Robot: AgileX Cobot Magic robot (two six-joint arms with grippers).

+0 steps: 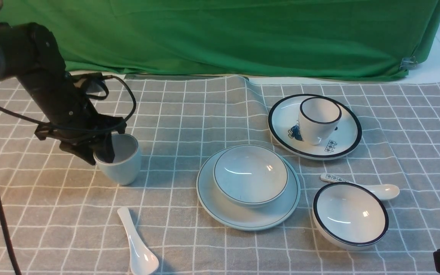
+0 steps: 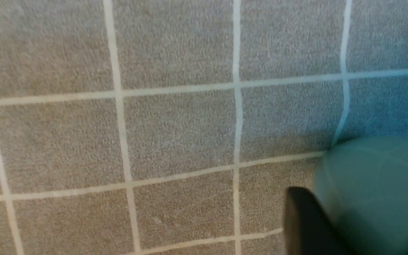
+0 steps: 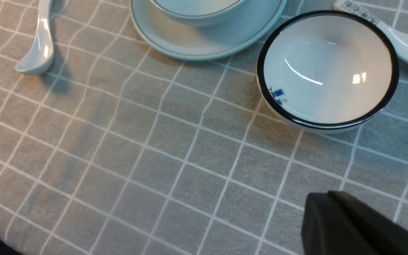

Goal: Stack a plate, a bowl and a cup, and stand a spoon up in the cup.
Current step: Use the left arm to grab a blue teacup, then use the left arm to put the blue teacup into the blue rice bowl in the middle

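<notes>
The plate (image 1: pixel 243 221) lies flat on the grey checked cloth (image 1: pixel 189 114), and everything else is placed from it. The bowl (image 1: pixel 250 175) sits upright on the plate, slightly toward its far side, so a wider band of bare plate shows at the near edge. The cup (image 1: pixel 122 170) is well to the left of the plate and a little farther back, mouth up and leaning slightly, not on the stack. The left gripper (image 1: pixel 98 156) is at the cup's rim on the side away from the plate. Its jaws are drawn narrow across the wall, one finger down inside the cup and the other against the outside, and they are still closing on the cup. The left wrist view shows that outer finger lying along the cup's pale wall above the cloth. The spoon (image 1: pixel 138 248) lies on the cloth to the near left of the plate, well apart from it, bowl end nearest the robot and handle pointing away. A black-rimmed plate (image 1: pixel 348 133) carrying a black-rimmed cup (image 1: pixel 317 120) lies to the far right of the plate. A black-rimmed bowl (image 1: pixel 350 215) stands just to the plate's right, with a marked spoon (image 1: pixel 376 190) behind it. The right gripper (image 3: pixel 322 216) hangs to the near right of the plate, beyond the black-rimmed bowl, its jaws closed with nothing in them.
</notes>
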